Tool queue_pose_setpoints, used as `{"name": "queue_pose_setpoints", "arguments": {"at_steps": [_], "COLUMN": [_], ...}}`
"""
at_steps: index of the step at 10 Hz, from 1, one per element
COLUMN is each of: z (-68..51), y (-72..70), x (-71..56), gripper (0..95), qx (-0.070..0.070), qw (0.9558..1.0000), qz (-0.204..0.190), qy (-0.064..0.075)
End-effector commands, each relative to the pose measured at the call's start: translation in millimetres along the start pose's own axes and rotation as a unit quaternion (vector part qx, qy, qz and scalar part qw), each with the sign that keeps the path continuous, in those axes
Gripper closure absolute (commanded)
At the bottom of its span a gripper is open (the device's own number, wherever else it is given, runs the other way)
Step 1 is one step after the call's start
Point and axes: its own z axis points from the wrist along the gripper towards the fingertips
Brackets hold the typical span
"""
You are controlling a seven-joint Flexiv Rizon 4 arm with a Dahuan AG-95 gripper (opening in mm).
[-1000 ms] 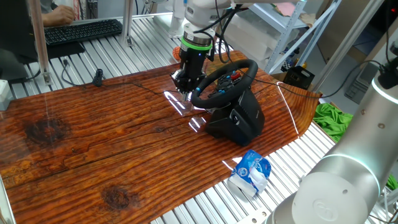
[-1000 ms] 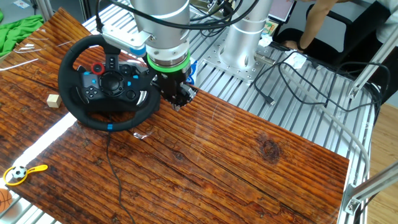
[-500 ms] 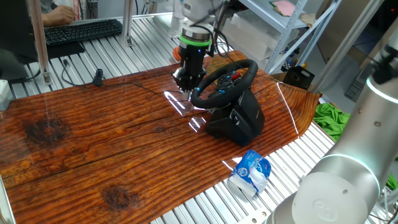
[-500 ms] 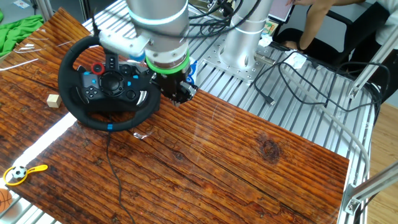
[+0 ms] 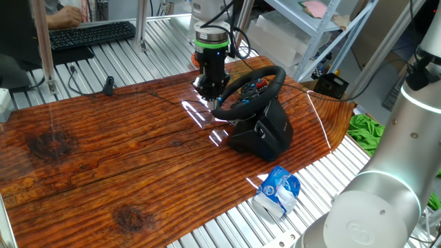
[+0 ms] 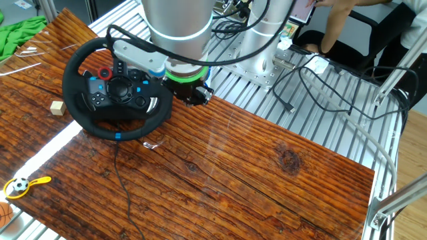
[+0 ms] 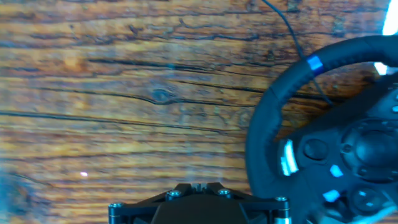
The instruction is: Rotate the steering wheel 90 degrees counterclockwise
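The steering wheel is black with a thick rim and coloured hub buttons, and sits tilted on a bulky black base on the wooden tabletop. In the other fixed view a blue mark sits at the bottom of its rim. My gripper hangs just left of the rim, close to it but holding nothing, with its fingers together. In the other fixed view the gripper is just right of the rim. The hand view shows the gripper at the bottom edge and the rim to the right.
A blue and white bag lies near the front table edge. A small wooden block and a yellow toy with a ball lie left of the wheel. A thin cable runs across the wood. Green cloth lies off the table's end.
My gripper has lifted slightly and shifted a little away from the wheel rim, and the wrist has turned. The wheel has not moved.
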Motion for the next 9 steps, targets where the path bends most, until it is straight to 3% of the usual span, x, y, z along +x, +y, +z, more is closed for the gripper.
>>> {"name": "queue_pose_setpoints", "arguments": {"at_steps": [1,3,6,9], "z": [-1.0,-3.4,-3.7,-4.5], "y": [-8.8,-12.9,-13.8,-22.0], "x": [4.0,7.5,6.8,1.2], "gripper": [95.0,95.0,95.0,95.0], "qx": [0.011,0.019,0.063,0.065], "qw": [0.9999,0.9998,0.9979,0.9978], "qz": [-0.003,0.004,0.009,0.010], "qy": [0.001,0.002,0.007,0.008]}}
